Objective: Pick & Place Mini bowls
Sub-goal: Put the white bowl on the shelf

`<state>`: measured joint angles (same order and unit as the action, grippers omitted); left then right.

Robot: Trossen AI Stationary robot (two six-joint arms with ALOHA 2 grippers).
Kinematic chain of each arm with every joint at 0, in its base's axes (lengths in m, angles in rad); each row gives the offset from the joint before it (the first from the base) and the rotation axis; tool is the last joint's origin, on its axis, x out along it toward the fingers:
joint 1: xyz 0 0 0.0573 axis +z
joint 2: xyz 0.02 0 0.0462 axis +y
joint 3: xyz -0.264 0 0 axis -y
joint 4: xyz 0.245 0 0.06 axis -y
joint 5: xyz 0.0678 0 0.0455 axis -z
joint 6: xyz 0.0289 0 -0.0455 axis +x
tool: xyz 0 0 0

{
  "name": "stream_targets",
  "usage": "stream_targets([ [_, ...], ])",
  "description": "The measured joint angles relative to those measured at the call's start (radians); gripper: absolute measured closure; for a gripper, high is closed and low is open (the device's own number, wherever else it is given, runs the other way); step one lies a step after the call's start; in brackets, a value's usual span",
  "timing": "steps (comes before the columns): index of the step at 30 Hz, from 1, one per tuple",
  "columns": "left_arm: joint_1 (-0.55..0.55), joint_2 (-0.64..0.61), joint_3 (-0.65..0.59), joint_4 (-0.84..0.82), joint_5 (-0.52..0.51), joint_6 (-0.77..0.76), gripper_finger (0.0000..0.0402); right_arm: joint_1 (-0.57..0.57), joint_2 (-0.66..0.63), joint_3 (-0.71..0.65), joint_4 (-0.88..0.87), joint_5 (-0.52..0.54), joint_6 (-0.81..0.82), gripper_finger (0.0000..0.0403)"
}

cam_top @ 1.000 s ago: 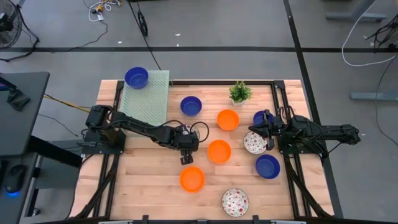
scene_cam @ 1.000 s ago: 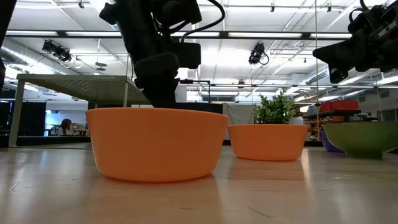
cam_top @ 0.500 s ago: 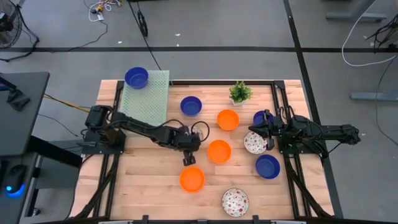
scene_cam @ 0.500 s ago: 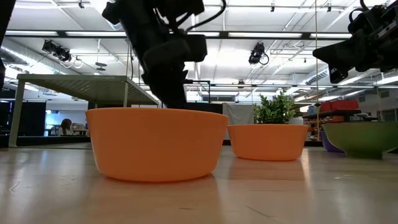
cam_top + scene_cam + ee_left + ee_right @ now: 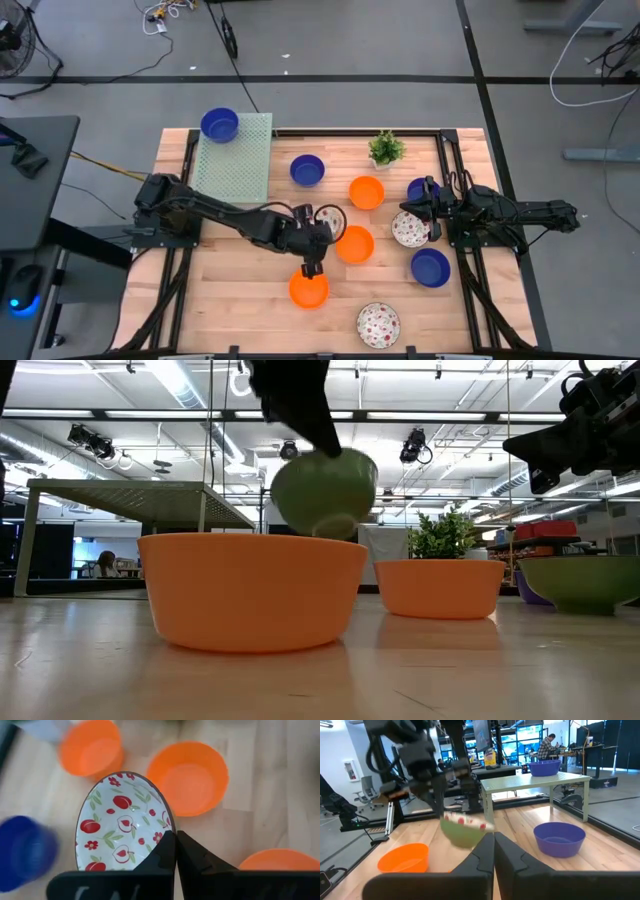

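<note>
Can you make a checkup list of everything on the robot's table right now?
Surface: wooden table, no spills seen.
Job's things: one speckled bowl lifted and tilted; blue bowl on the raised green stand; other mini bowls rest on the wood.
Clutter: potted plant.
Grippers: left gripper shut on the speckled bowl's rim; right gripper shut, at the table's right side.
Cables: loose cables on the floor.
Surroundings: a person far off.

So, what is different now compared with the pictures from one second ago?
The left gripper has lifted a white mini bowl with red fruit pattern off the wooden table; its fingers pinch the rim, and the arm has moved toward the middle orange plastic bowl. The right gripper and the other bowls stayed in place, except the middle orange bowl, which shifted slightly.
</note>
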<state>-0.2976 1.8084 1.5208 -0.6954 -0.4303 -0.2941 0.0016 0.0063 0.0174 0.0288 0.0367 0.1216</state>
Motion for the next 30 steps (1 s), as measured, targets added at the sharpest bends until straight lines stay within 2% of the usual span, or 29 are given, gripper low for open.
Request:
stream_targets([
  [5, -0.036, 0.0, 0.147, -0.236, -0.144, -0.011, 0.0397, 0.0, 0.0, 0.0, 0.0, 0.0, 0.0, 0.0392],
  [9, -0.05, 0.0, 0.258, -0.457, -0.252, -0.078, 0.0397, 0.0, 0.0, 0.0, 0.0, 0.0, 0.0, 0.0392],
  [15, -0.012, -0.005, 0.344, -0.832, -0.306, -0.278, 0.0397, 0.0, 0.0, 0.0, 0.0, 0.0, 0.0, 0.0392],
  [17, 0.012, -0.01, 0.336, -0.882, -0.304, -0.328, 0.0397, 0.0, 0.0, 0.0, 0.0, 0.0, 0.0, 0.0392],
  [21, 0.062, -0.05, 0.288, -0.876, -0.286, -0.3, 0.0398, 0.0, 0.0, 0.0, 0.0, 0.0, 0.0, 0.0392],
  [30, 0.211, -0.255, 0.036, -0.875, -0.277, -0.336, 0.0398, 0.0, 0.0, 0.0, 0.0, 0.0, 0.0, 0.0392],
])
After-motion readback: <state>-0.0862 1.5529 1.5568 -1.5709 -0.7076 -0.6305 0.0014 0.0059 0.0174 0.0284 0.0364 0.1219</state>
